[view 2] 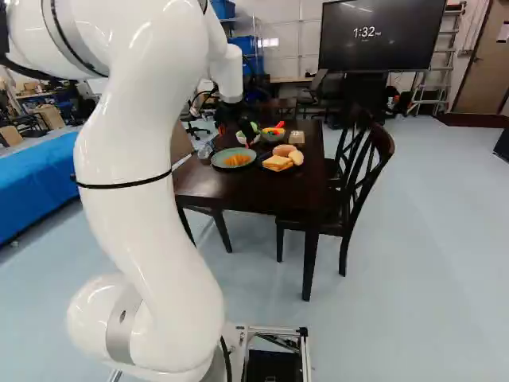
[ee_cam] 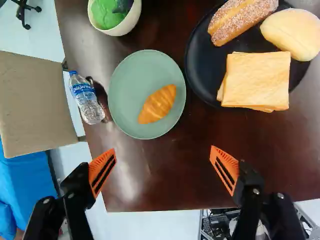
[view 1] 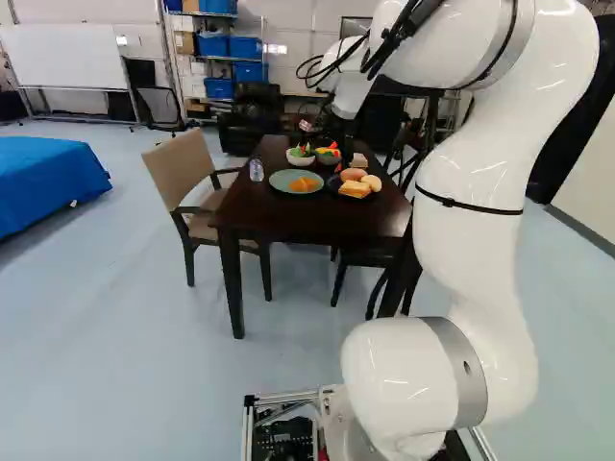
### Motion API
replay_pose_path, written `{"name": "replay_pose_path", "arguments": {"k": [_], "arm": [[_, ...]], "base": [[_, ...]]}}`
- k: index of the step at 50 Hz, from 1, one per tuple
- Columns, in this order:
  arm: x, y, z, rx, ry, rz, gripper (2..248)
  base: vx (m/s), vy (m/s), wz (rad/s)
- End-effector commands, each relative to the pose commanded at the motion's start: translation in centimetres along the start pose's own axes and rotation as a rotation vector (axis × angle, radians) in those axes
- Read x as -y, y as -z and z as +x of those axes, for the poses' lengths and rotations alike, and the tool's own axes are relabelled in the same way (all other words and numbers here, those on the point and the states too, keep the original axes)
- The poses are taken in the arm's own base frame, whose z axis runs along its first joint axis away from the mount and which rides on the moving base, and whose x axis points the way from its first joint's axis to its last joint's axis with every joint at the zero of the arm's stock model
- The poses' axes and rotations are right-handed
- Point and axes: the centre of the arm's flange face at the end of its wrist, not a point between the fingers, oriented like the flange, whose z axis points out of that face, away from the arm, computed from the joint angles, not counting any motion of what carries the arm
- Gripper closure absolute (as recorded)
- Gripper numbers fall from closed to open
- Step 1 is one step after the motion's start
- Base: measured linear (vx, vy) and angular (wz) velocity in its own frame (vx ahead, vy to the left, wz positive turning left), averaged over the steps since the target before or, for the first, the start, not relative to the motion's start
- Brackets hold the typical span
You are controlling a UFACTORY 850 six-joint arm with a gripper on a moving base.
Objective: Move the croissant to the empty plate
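The black gripper (view 2: 232,119) was held released above the table (view 1: 288,226), its two fingers spread well apart, their ribbed orange pads (ee_cam: 102,167) turned toward each other. With twelve o'clock taken as straight ahead of the gripper (ee_cam: 163,150) in the wrist view, the croissant (ee_cam: 158,103) was seen near twelve o'clock, lying on the round green plate (ee_cam: 125,105). Its glazed, ridged crescent was set slightly toward four o'clock from the plate's centre — well inside the smooth, matt rim. The dark, glossy wood of the table was streaked by soft reflections.

At two o'clock from the green plate, a black plate (ee_cam: 200,80) was laden with bread: a sugar-crusted long roll (ee_cam: 245,17) at its eleven, a smooth oval bun (ee_cam: 292,34) at its two, and flat, square toasted slices (ee_cam: 257,80) at its six. A clear plastic bottle (ee_cam: 86,99) (ribbed and blue-capped) was laid at nine o'clock from the green plate; a pale, rounded bowl (ee_cam: 125,25) was placed at eleven.
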Motion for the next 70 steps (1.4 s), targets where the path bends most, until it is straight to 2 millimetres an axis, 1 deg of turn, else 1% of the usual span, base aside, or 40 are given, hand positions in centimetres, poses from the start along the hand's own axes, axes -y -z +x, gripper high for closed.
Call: {"name": "replay_pose_path", "arguments": {"k": [14,41,70], "arm": [[-1.5,1.2,-1.8,0.009,-0.013,-0.010,3],[-5.8,3.8,-4.6,0.008,-0.067,-0.034,3],[-8.7,6.3,-9.1,0.009,-0.094,-0.046,3]], "base": [[0.000,0.000,0.000],[0.000,0.000,0.000],[0.000,0.000,0.000]]}}
